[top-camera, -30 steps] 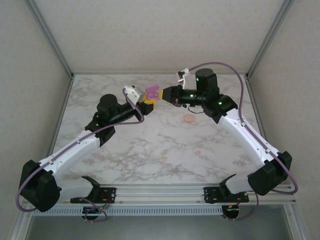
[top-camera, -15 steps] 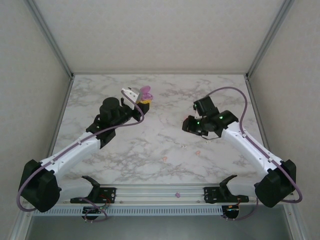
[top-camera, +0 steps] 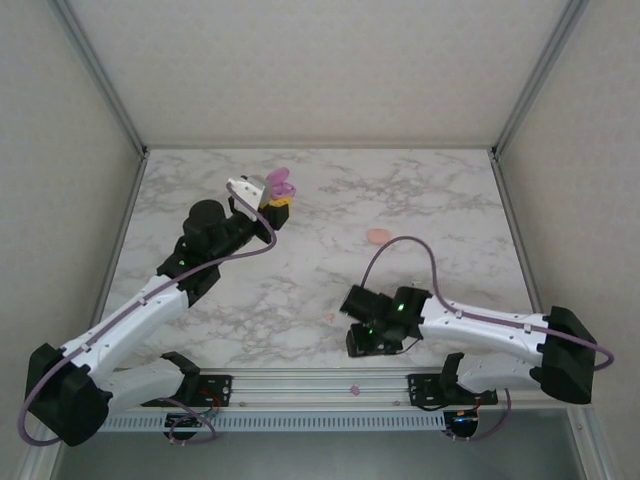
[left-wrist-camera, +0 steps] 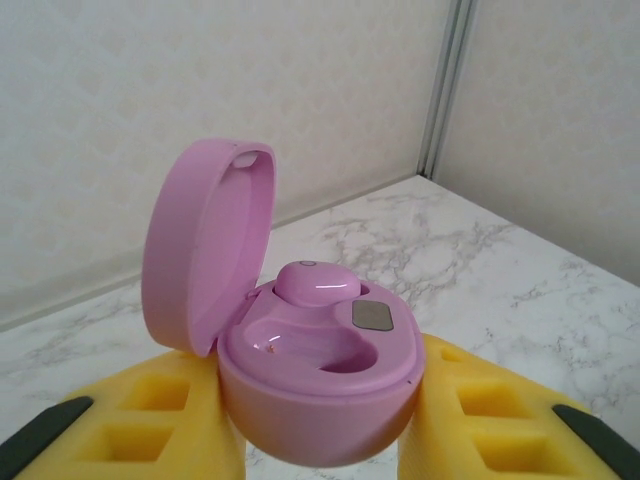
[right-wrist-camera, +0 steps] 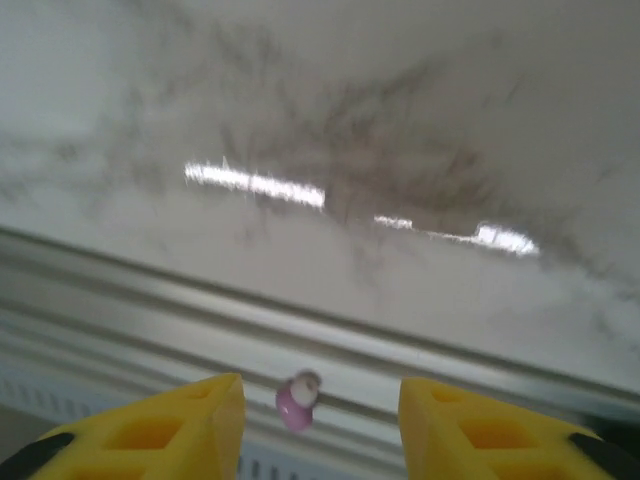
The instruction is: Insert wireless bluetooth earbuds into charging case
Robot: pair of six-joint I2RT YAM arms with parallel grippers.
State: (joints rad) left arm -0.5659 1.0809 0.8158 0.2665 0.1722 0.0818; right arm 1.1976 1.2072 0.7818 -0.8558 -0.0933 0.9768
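Observation:
My left gripper [left-wrist-camera: 320,435] is shut on the base of a purple charging case [left-wrist-camera: 320,385], which it holds above the table at the back left [top-camera: 281,184]. The lid [left-wrist-camera: 205,250] stands open. One purple earbud [left-wrist-camera: 315,283] sits in the far socket, and the near socket is bare. A second purple earbud [right-wrist-camera: 297,403] lies on the metal rail at the table's front edge [top-camera: 353,389]. My right gripper [right-wrist-camera: 320,430] hangs open above the marble's front edge, still short of the earbud and not touching it.
An orange case [top-camera: 377,236] lies right of centre on the marble table [top-camera: 300,270]. A tiny pink-orange bud [top-camera: 328,317] rests near the front, left of my right wrist. The rail [top-camera: 300,385] runs along the near edge.
My right arm swung from the purple case down to the front edge and its jaws opened. A purple earbud now lies on the rail. My left gripper drifted slightly back-left with the case.

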